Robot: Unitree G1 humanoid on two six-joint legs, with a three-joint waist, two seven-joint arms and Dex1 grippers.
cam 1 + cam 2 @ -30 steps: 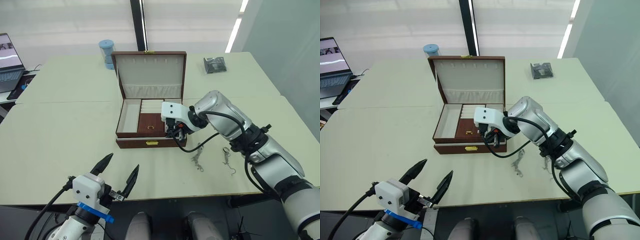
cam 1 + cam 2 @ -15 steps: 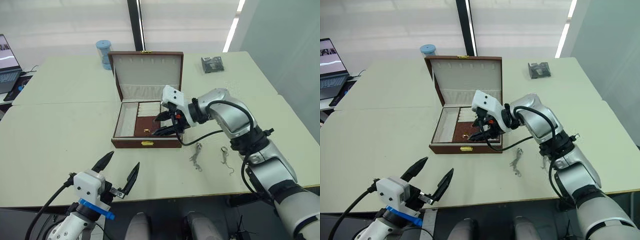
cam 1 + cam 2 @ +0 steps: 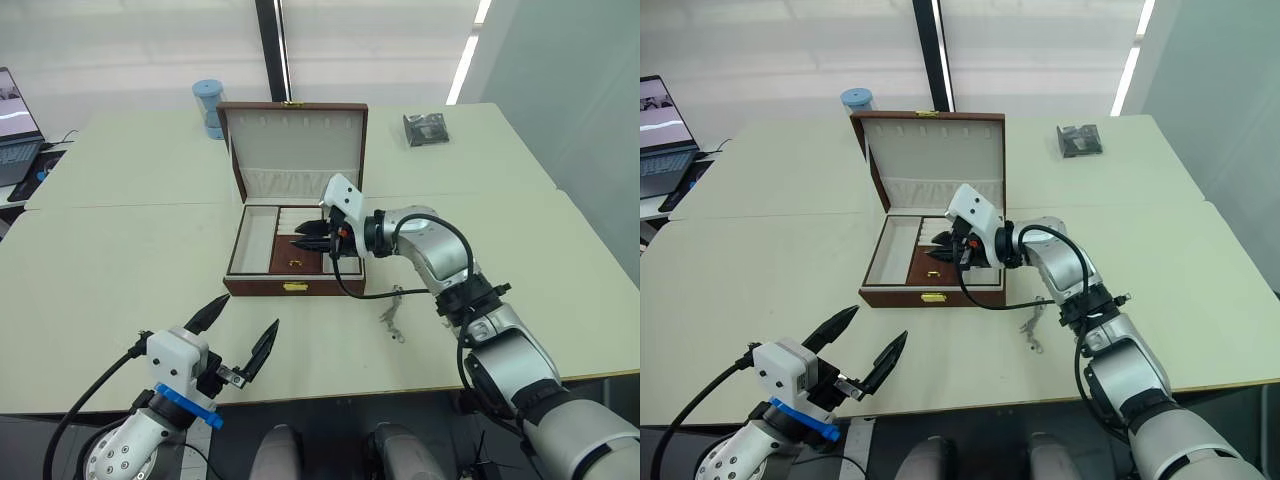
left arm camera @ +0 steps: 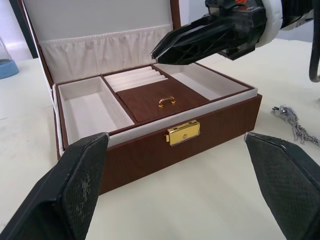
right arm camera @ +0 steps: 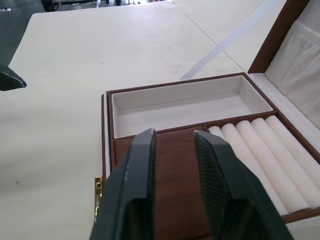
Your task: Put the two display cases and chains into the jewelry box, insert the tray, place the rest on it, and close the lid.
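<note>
Spanning pale green tables (image 3: 120, 270): open jewelry box (image 3: 295, 285), both end effectors empty, fingers parted.

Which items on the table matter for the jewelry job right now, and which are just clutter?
For the job:
jewelry box
lid, open
tray, seated in the box
chains on the table

Lying about:
blue cylinder
dark packet
laptop

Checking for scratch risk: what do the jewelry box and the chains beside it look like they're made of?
The jewelry box looks like wood or wood-grain veneer, satin reddish-brown with faint streaks, cream fabric lining and a shiny gold metal clasp. The chains look like silvery metal with fine glinting links.
</note>
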